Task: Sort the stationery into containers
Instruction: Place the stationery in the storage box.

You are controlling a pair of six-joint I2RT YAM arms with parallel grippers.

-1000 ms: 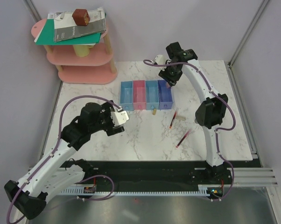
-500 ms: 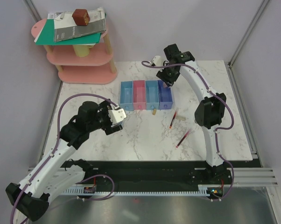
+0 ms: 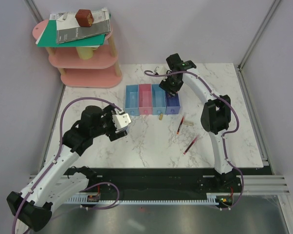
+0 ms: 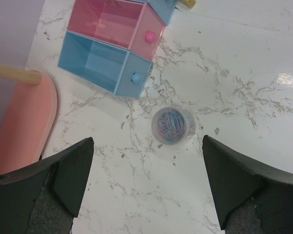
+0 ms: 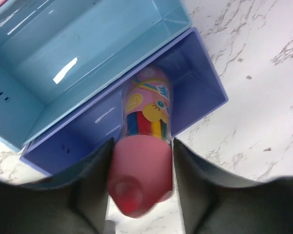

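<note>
The four joined containers stand in a row mid-table. My right gripper is opening around the pink-yellow tube and letting it go, tilted, with its far end inside the purple-blue bin, next to the blue bin. My left gripper is open and empty above the table; the round clear piece, filled with coloured clips, stands ahead of its fingers, near the light blue bin and pink bin. Two red pens and two tan erasers lie right of centre.
The pink tiered shelf stands at the back left with the green and grey books and a brown cube on top. Its base shows at the left of the left wrist view. Frame posts stand at the back corners.
My right gripper has carried the tube leftward and down to the purple-blue bin. My left arm has stayed almost still; its gripper stays open.
</note>
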